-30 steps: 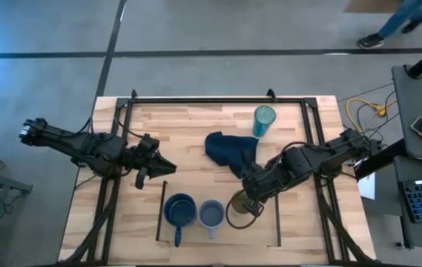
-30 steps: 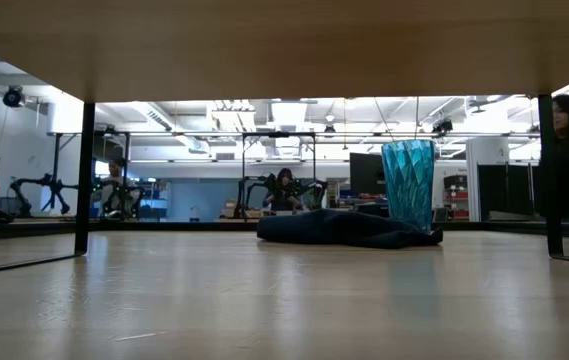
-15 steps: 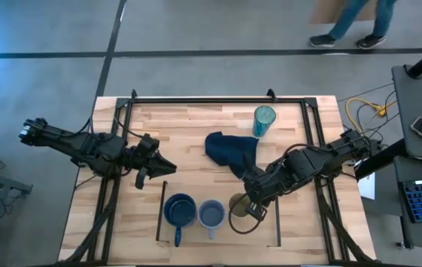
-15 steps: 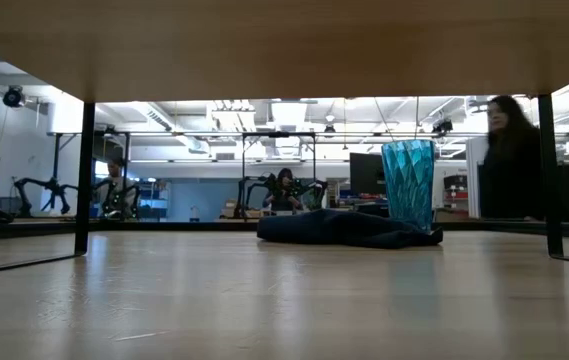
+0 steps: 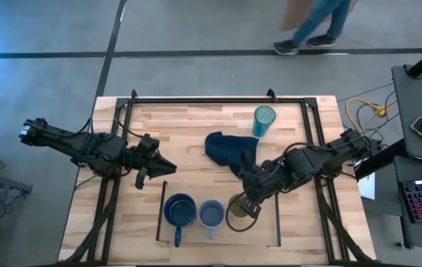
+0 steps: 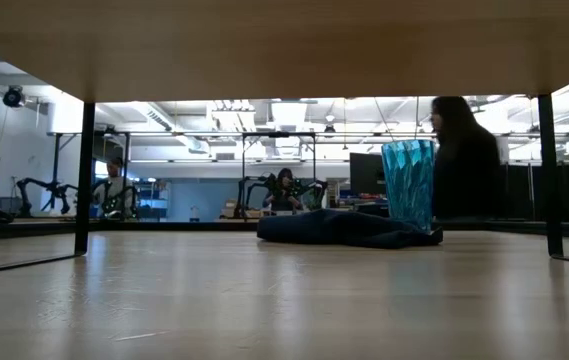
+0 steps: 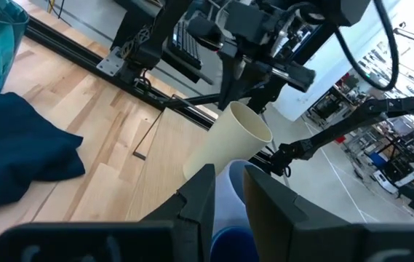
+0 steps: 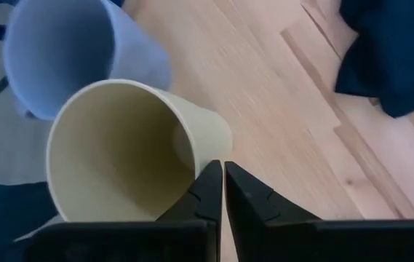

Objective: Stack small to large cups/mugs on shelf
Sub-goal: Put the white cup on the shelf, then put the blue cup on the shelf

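Observation:
My right gripper [image 5: 251, 205] is shut and empty against the small beige cup [image 5: 237, 212] over the shelf's [image 5: 266, 233] right part, beside the grey-blue cup [image 5: 211, 214]. The dark blue mug [image 5: 180, 211] stands left of the grey-blue cup, its handle toward the near edge. The teal tumbler [image 5: 264, 120] stands upright at the far right of the table and also shows in the low view [image 6: 407, 185]. My left gripper [image 5: 167, 166] waits left of centre with a narrow gap between its fingers, and it is empty. My right gripper touches the beige cup's wall near the rim [image 8: 194, 173], both fingers outside the cup. The fingers come slanting down from the table's far right. The cup is tilted, its mouth toward the gripper [image 7: 254, 120]. Its base is hidden behind the left arm's fingers.
A crumpled dark blue cloth [image 5: 231, 151] lies at the table's middle, just beyond my right gripper. Dark rails [image 5: 159, 211] run along the shelf's short sides. A black frame [image 5: 218, 99] borders the table. A person [image 6: 462, 165] walks past behind the table.
My right gripper has swung a little toward the near edge and back by the beige cup, which stays tilted beside the grey-blue cup. The person behind the table has walked leftward.

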